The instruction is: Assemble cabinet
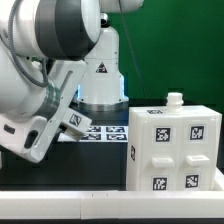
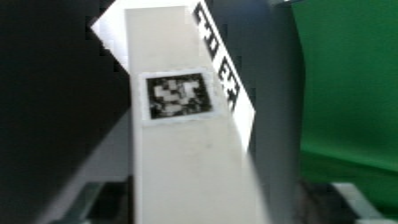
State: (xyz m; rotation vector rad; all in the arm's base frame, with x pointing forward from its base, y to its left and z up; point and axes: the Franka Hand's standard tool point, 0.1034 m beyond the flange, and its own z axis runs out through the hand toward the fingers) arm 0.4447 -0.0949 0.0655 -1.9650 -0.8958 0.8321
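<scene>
In the exterior view, the white arm (image 1: 45, 45) fills the exterior view's left half, over the left part of the black desk (image 1: 100, 165). Its gripper (image 1: 58, 118) hangs low there, above the desk. It carries a white panel (image 1: 74, 120) that shows one black-and-white tag. From this side the fingers are hidden, so the grip cannot be read here. The cabinet box (image 1: 170, 150) stands upright on the desk, close to the front edge and toward the exterior view's right corner, well apart from the gripper. Square tags sit on its top face and on the face turned to the camera. A small cylindrical knob (image 1: 173, 98) stands on its top, at the back. The marker board (image 1: 100, 132) lies flat on the desk farther back, between the arm's base (image 1: 100, 85) and the box. A pale strip (image 1: 80, 205) runs along the front edge, and a green backdrop (image 1: 190, 50) closes the far side.

In the wrist view, the white panel (image 2: 196, 160) runs lengthwise through the picture and passes between the two dark fingers (image 2: 103, 203). Both fingers look pressed against its long sides, though they are blurred. So the gripper (image 2: 214, 205) appears clenched on the panel. One tag (image 2: 178, 98) sits on the panel's broad face. A row of black marks (image 2: 222, 60) lines one long side, but I cannot tell whether they belong to the panel or to something behind it. Black desk shows on one side and green on the other.
</scene>
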